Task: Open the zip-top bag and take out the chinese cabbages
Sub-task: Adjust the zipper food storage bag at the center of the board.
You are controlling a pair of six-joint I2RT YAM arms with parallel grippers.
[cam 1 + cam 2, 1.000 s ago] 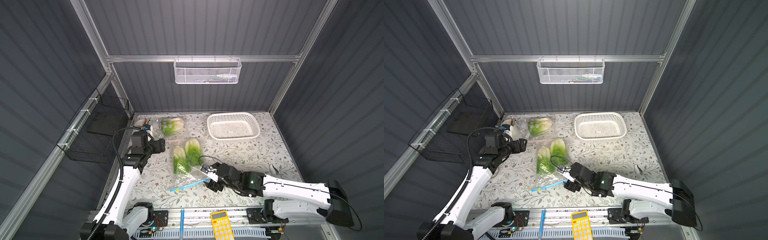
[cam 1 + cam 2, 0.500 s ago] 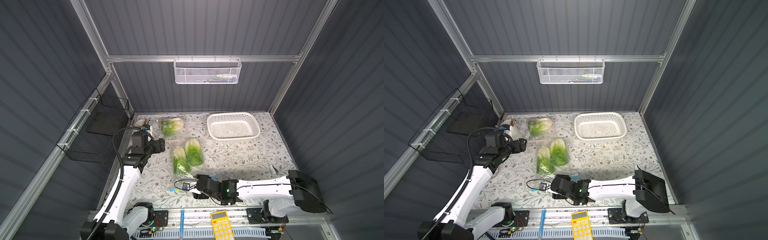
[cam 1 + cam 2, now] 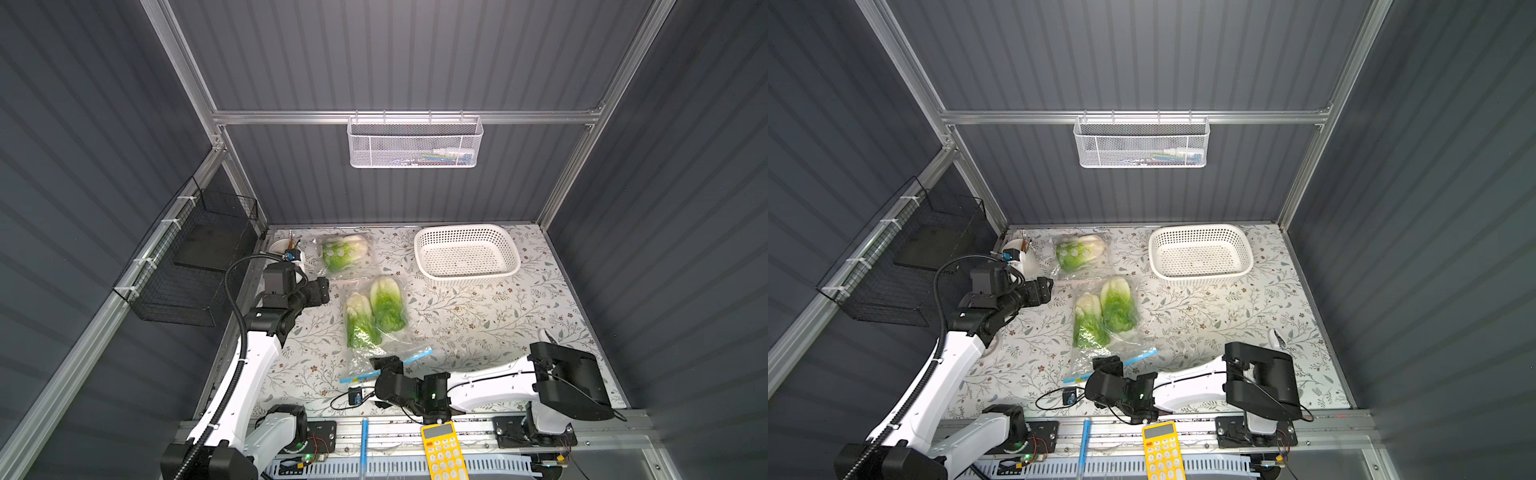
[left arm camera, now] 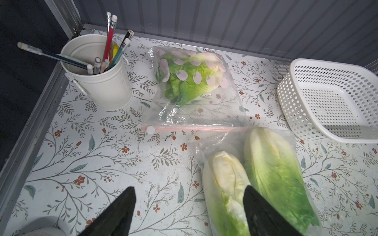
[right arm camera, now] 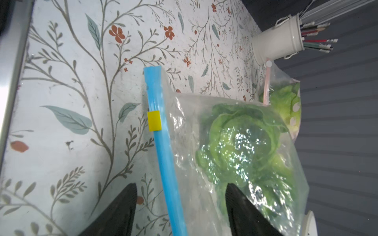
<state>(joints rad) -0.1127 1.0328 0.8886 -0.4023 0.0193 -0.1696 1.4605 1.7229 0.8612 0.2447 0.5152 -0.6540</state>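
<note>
Yellow calculator (image 3: pixel 444 451) is sitting at the front edge. Just beyond it the right gripper (image 5: pixel 181 185) is straddling the blue zip strip (image 5: pixel 163 153) of the clear zip-top bag (image 5: pixel 184 114), jaws spread, not pinching it. Two chinese cabbages (image 3: pixel 388 307) are lying side by side inside this bag, white stems pointing away. The left gripper (image 4: pixel 189 188) is hanging unclenched and empty near them. Farther back, a third cabbage (image 4: pixel 184 90) is lying in a spotted bag (image 4: pixel 204 110) with a pink zip, between the pencil cup (image 4: pixel 102 90) and the white basket (image 3: pixel 465 275).
</note>
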